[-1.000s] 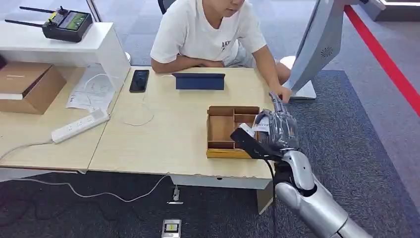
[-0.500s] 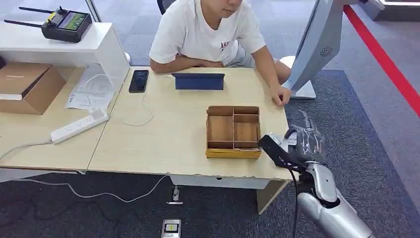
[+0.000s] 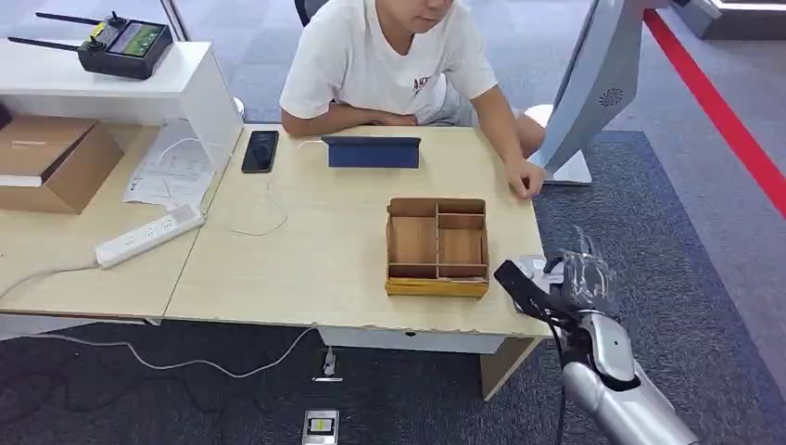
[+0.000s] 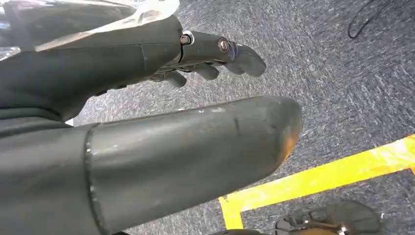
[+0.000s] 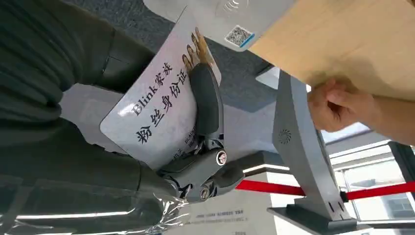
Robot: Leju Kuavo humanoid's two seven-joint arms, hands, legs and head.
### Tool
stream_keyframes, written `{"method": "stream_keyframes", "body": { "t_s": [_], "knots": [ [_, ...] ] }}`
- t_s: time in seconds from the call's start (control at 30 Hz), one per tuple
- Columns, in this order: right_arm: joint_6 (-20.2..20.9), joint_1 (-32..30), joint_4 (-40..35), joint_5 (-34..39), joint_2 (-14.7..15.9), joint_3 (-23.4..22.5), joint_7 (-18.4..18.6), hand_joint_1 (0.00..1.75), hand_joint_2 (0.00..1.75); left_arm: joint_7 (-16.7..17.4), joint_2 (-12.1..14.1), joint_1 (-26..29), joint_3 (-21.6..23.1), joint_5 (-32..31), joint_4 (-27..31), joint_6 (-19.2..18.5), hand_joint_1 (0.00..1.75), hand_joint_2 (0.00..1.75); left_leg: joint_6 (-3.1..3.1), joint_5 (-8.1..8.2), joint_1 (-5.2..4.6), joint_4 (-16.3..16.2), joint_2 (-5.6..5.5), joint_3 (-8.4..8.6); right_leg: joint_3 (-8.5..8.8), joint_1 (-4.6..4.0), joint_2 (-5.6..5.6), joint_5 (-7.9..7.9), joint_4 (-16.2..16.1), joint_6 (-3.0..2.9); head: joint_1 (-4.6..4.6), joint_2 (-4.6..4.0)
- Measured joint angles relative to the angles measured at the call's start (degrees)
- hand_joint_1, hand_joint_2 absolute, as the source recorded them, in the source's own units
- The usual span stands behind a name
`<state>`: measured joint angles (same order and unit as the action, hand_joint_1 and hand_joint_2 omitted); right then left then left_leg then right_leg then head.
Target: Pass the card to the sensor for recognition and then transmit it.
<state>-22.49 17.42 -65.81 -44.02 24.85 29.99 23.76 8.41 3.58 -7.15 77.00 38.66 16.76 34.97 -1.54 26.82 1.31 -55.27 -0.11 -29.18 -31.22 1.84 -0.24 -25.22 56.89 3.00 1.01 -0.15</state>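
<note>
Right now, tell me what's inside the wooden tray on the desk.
The wooden tray holds nothing visible: its compartments show bare wood. The floor just behind its near wall is hidden. The card is in the right hand, off the desk's corner.

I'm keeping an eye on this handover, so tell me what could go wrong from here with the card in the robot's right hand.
The card looks held by little more than one dark finger across its face, so it could slip out on the way to the reader.

The right hand sits just past the table corner, so a swing inward might clip the edge or the wooden tray.

The person's hand rests on that side of the table and could be bumped.
</note>
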Motion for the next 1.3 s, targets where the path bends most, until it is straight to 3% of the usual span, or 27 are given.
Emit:
{"method": "stream_keyframes", "body": {
  "t_s": [0.83, 1.3],
  "knots": [
    [2.2, 8.4, 12.3, 2.2, -5.7, 3.1, -3.4, 1.75, 1.75, 0.0, 0.0, -0.1, 0.0, -0.9, 0.0, -0.2, 0.0, 0.0, 0.0, 0.0, 0.0, 0.0, 0.0, 0.0, -0.01, 0.0, 0.0, 0.0, 0.0, 0.0, 0.0, 0.0],
    [0.4, 9.8, 18.1, 6.4, -7.1, 4.2, -3.7, 1.75, 1.75, 0.4, 0.0, -0.1, 0.0, -0.6, 0.0, -0.2, 0.0, 0.0, 0.0, 0.0, 0.0, 0.0, 0.0, 0.0, -0.01, 0.0, 0.0, 0.0, 0.0, 0.0, 0.0, 0.0]
  ]
}}
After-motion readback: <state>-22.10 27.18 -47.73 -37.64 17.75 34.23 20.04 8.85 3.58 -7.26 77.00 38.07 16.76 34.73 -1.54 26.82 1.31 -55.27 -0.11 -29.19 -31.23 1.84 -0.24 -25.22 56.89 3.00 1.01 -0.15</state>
